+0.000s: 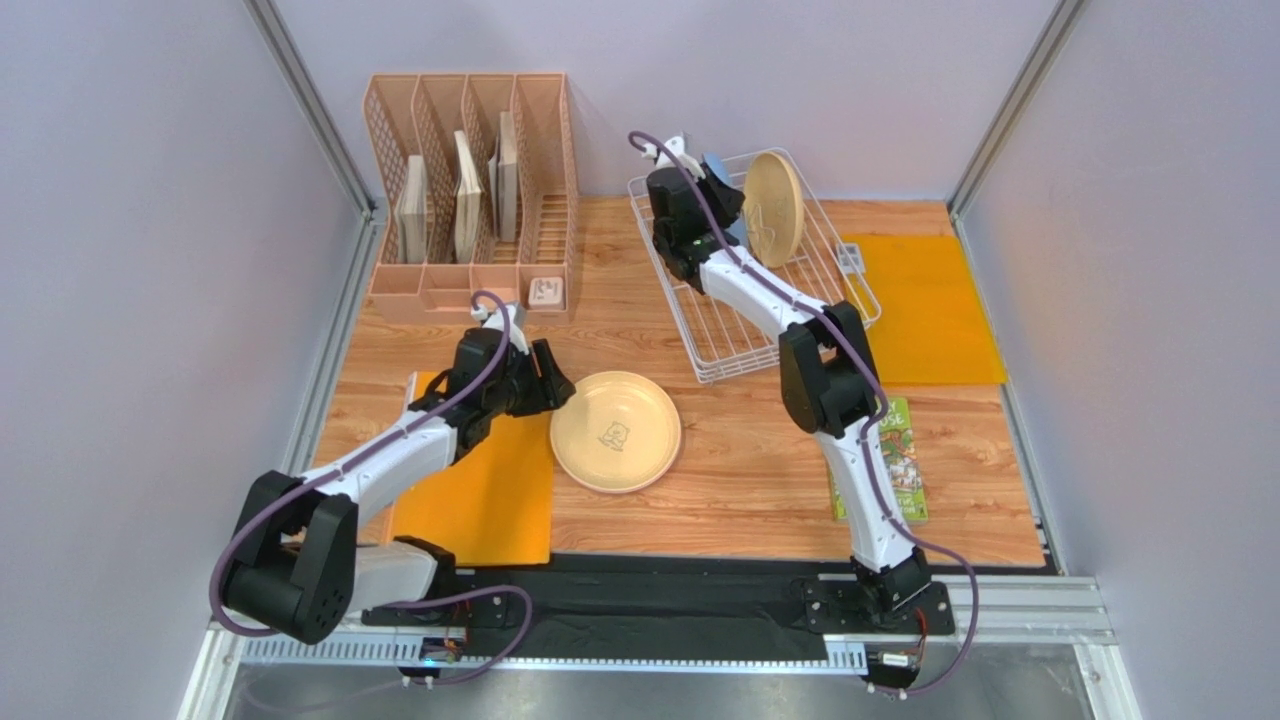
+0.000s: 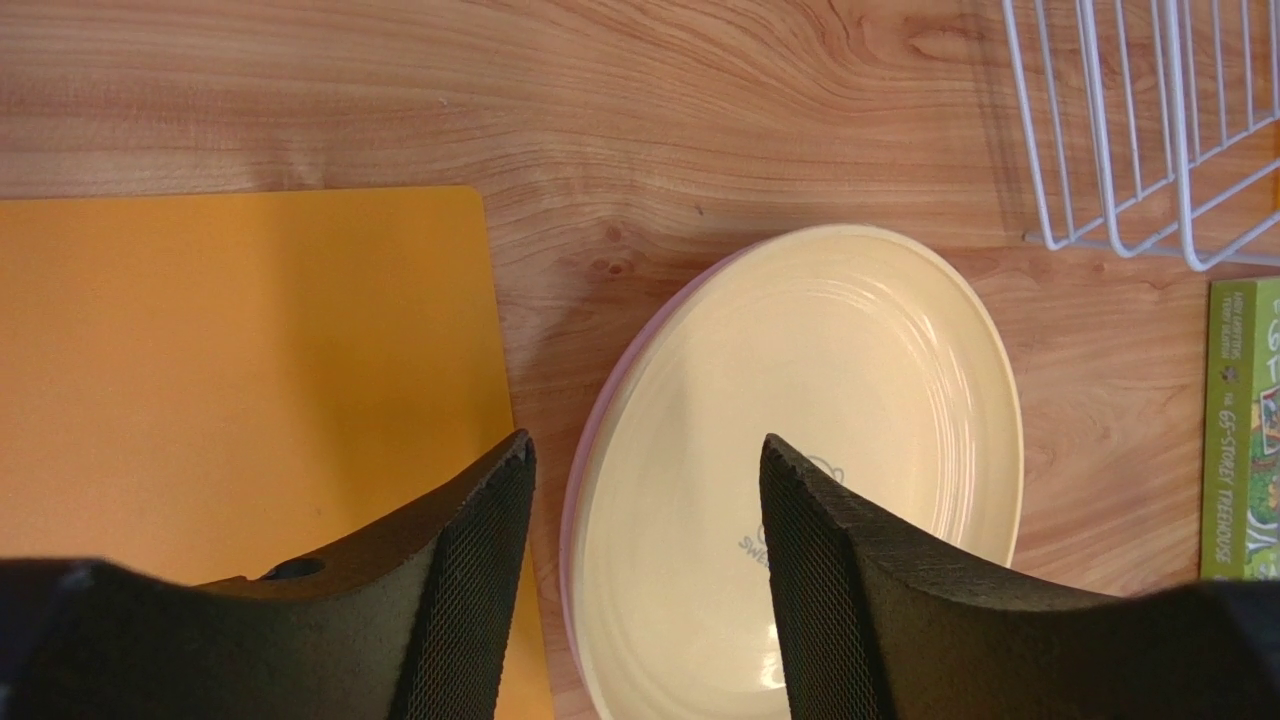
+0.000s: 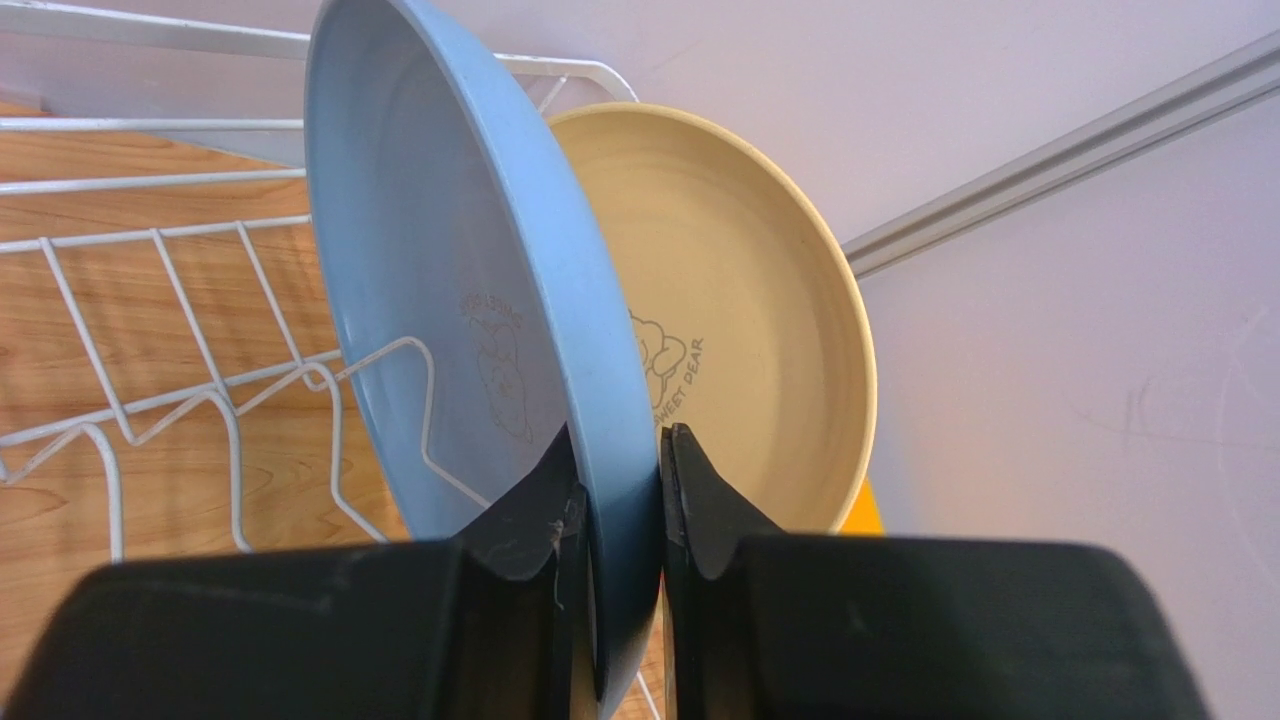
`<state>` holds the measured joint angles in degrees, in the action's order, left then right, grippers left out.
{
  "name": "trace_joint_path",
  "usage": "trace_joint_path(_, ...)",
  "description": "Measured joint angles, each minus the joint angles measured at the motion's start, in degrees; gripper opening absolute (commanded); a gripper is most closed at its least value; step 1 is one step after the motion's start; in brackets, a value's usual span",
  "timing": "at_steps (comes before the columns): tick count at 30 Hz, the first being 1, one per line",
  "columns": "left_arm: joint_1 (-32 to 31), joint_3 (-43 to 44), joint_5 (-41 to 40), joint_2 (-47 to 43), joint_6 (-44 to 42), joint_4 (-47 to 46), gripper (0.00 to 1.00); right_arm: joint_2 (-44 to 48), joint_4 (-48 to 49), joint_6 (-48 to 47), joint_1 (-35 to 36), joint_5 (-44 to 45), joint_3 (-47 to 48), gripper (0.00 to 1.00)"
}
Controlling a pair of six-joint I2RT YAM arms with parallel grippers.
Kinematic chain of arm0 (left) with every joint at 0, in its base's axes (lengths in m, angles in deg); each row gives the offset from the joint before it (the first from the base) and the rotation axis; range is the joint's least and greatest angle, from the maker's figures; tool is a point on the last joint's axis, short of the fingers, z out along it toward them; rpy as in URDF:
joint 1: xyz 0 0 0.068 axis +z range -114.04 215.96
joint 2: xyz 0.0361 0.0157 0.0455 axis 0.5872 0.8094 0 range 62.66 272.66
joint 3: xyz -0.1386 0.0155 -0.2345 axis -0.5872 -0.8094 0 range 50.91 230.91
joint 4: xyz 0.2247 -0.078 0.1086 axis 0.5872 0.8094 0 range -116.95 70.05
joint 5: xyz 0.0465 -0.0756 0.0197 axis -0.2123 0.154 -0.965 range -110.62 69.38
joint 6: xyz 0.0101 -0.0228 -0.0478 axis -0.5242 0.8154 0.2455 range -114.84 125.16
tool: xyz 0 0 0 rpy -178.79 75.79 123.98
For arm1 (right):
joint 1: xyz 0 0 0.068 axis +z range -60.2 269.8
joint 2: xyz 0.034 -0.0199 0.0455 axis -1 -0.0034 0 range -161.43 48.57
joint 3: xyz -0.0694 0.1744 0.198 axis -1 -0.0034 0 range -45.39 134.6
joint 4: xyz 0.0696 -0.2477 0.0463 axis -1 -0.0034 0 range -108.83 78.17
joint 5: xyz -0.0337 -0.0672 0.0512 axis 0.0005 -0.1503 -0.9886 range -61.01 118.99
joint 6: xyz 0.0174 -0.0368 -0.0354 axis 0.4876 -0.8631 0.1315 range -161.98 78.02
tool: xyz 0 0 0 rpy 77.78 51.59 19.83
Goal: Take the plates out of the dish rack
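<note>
While the right hand (image 3: 621,450) clamps the blue plate (image 3: 436,270) in the dish rack (image 1: 721,323), left hand (image 2: 646,447) spread apart, beside the pale yellow plate (image 2: 842,390)

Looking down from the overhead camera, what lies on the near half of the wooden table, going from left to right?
Orange mat → pale yellow plate → green book.
</note>
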<state>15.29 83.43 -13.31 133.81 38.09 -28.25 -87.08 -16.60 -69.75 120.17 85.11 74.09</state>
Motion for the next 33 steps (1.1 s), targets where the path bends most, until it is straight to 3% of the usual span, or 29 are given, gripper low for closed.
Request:
trace_joint_path(8, 0.0, 0.0, -0.3, -0.3, -0.2, 0.2, 0.63, 3.0, 9.5, -4.5, 0.6, 2.0, -7.3, 0.00)
trace_joint_path(22, 0.0, 0.0, 0.1, -0.4, -0.3, 0.2, 0.64, 12.6, 12.7, -4.6, -0.7, 3.6, -14.4, 0.00)
trace_joint_path(28, 0.0, 3.3, 0.9, -0.5, -1.4, 1.6, 0.66, 20.7, 0.2, 5.1, -0.9, -0.7, -17.0, 0.00)
trace_joint_path(33, 0.0, 9.3, 2.9, -0.5, -2.6, 2.8, 0.68, 32.1, -14.9, 17.2, -1.0, -10.9, -17.0, 0.00)
